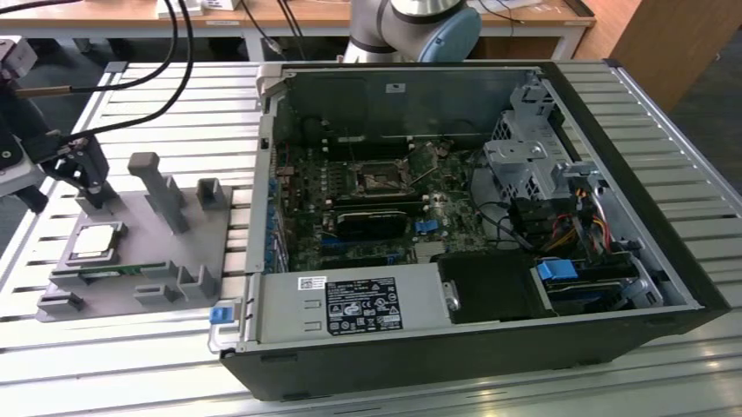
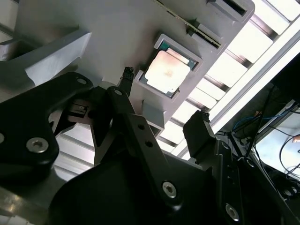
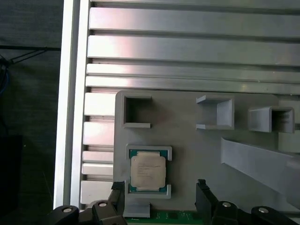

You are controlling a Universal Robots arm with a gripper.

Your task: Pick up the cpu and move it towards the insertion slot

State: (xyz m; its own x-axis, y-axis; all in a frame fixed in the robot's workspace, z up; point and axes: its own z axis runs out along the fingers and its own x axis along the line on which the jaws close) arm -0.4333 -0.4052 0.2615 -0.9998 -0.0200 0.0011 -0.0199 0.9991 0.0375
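Observation:
The cpu (image 1: pixel 96 241) (image 2: pixel 167 70) (image 3: pixel 147 172), a small silvery square chip, lies flat in a square recess of the grey plastic fixture (image 1: pixel 174 252) (image 3: pixel 187 154) on the exterior view's left. My gripper (image 1: pixel 90 187) (image 2: pixel 164 101) (image 3: pixel 160 187) hangs just above the fixture, close over the chip. It is open: the black fingertips (image 3: pixel 117 188) stand apart on either side of the cpu, and nothing is held. The insertion slot (image 1: pixel 380 181), a dark square framed in metal, sits on the motherboard inside the open computer case.
A narrow green memory stick (image 1: pixel 116 271) (image 3: pixel 173 216) lies in the fixture beside the cpu. Upright grey posts (image 1: pixel 156 187) rise from the fixture. The black case walls (image 1: pixel 649 174) ring the motherboard, with a black block (image 1: pixel 371 223) near the slot. Cables (image 1: pixel 139 78) hang above the slatted table.

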